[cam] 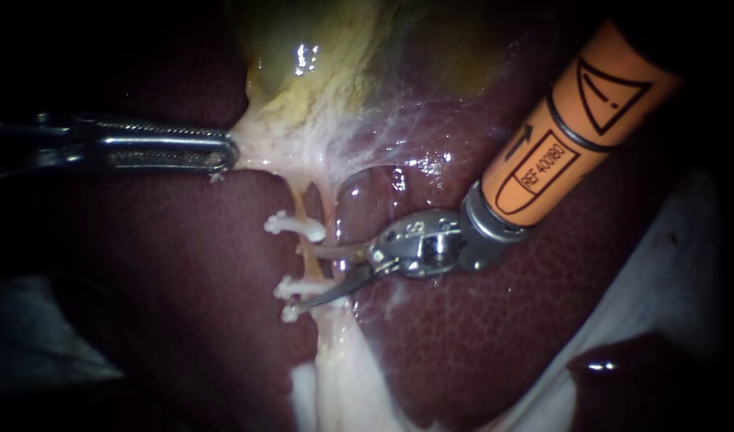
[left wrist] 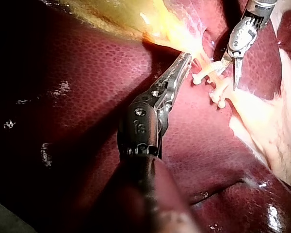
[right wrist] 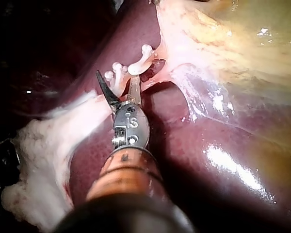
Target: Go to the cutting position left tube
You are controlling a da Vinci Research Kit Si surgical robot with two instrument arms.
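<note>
A pale left tube [cam: 309, 258] runs down from the gallbladder [cam: 327, 56] over the dark liver [cam: 183, 264]. It carries one white clip [cam: 295, 228] higher up and two white clips [cam: 291, 290] lower down. My right instrument [cam: 307, 278], on an orange shaft, has its blades open at this tube, one between the upper clip and the lower pair, the dark one over the lower pair. The right wrist view shows the open blades [right wrist: 116, 80] at the clips [right wrist: 117, 72]. My left instrument [cam: 225, 154] is shut on the pale tissue at the gallbladder's neck and holds it leftward; its jaws [left wrist: 183, 62] also show in the left wrist view.
A second thin tube [cam: 333, 212] runs just right of the clipped one. Whitish fatty tissue [cam: 335, 376] hangs below the clips. White cloth [cam: 671, 264] lies at the lower right, beyond the liver's edge.
</note>
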